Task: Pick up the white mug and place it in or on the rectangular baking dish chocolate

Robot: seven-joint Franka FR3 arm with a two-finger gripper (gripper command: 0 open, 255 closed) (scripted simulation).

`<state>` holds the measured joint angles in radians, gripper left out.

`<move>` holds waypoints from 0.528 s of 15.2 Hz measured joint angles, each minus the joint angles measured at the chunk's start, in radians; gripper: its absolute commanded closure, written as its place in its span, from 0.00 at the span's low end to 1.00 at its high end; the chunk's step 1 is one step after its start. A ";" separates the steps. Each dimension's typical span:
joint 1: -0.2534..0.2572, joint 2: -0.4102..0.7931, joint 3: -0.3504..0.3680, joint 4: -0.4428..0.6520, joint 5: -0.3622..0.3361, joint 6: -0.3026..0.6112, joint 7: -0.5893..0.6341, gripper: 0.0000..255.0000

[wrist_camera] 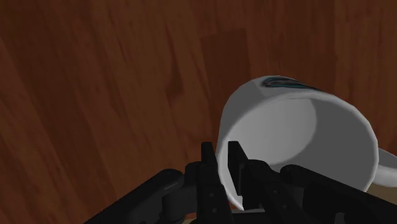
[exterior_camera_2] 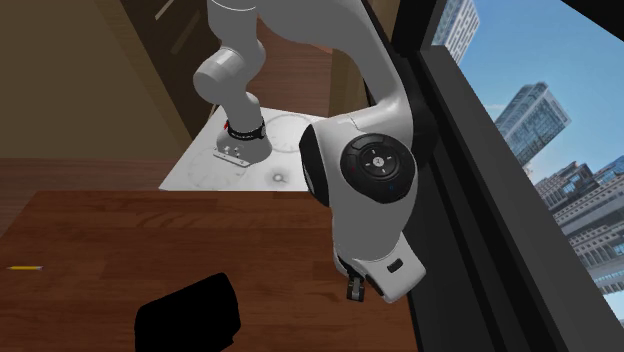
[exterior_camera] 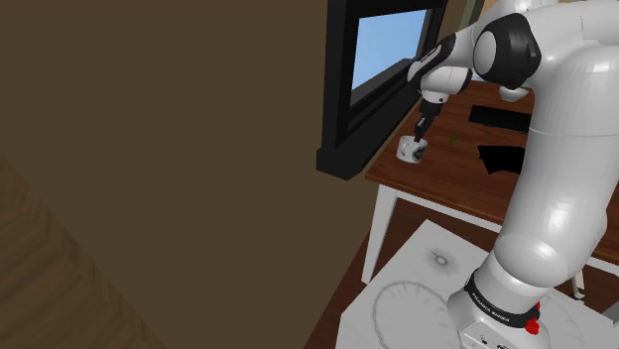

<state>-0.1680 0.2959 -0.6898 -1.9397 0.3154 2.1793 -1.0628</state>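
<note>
Gripper (wrist_camera: pixel 221 153) jaws narrow, pinching white mug (wrist_camera: pixel 299 127) rim, one finger inside. Wooden table (wrist_camera: pixel 95 95) beneath. Black window frame (exterior_camera: pixel 342 99) close beside; black object (exterior_camera: pixel 506 159) apart.

Bare table (wrist_camera: pixel 95 95) lies open around the mug (wrist_camera: pixel 292 127), but the window frame (exterior_camera: pixel 347 139) rises close on the shoulder view's left and the dish (exterior_camera: pixel 504 159) lies well apart.

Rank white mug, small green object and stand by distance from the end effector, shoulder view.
1. white mug, clasped at its rim by the end effector.
2. small green object, on the table, to the mug's right.
3. stand, at the view's lower right.
</note>
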 measured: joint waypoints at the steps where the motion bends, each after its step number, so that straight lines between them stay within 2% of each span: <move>1: -0.001 -0.001 0.001 -0.004 0.001 0.014 -0.008 1.00; 4: 0.006 -0.005 -0.001 -0.019 -0.012 0.055 0.004 1.00; 6: 0.010 -0.006 -0.004 -0.017 -0.024 0.044 0.019 1.00; 8: 0.015 -0.017 -0.008 -0.015 -0.042 -0.009 0.031 1.00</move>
<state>-0.1531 0.2788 -0.6977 -1.9544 0.2738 2.1704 -1.0319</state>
